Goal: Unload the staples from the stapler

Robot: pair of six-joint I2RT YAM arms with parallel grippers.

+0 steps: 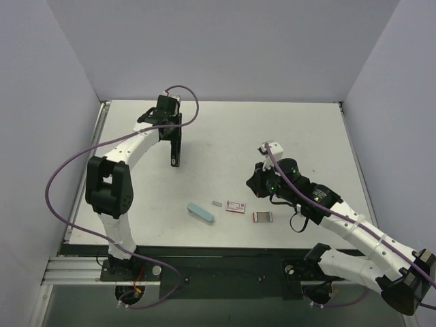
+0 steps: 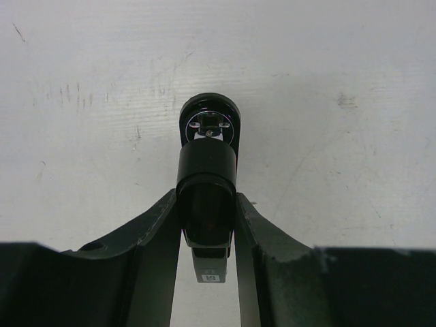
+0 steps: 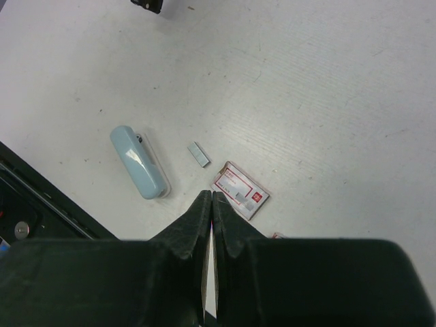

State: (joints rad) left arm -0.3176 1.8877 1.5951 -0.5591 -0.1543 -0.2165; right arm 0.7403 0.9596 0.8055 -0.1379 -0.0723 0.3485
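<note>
My left gripper (image 1: 172, 131) is shut on a black stapler (image 1: 175, 150) and holds it pointing front to back at the back left of the table. In the left wrist view the stapler (image 2: 209, 129) sits lengthwise between my fingers (image 2: 161, 231). The staples (image 1: 217, 203) are a tiny silver-grey strip lying on the table near the front, also in the right wrist view (image 3: 199, 154). My right gripper (image 1: 255, 184) is shut and empty, hovering to the right of the staples; in its own view the right gripper (image 3: 212, 198) is just in front of the strip.
A light blue stapler (image 1: 201, 212) lies left of the staples, also in the right wrist view (image 3: 139, 162). A small red-and-white box (image 1: 236, 206) (image 3: 240, 190) and a grey-framed box (image 1: 262, 217) lie to their right. The table's front edge (image 1: 204, 246) is close.
</note>
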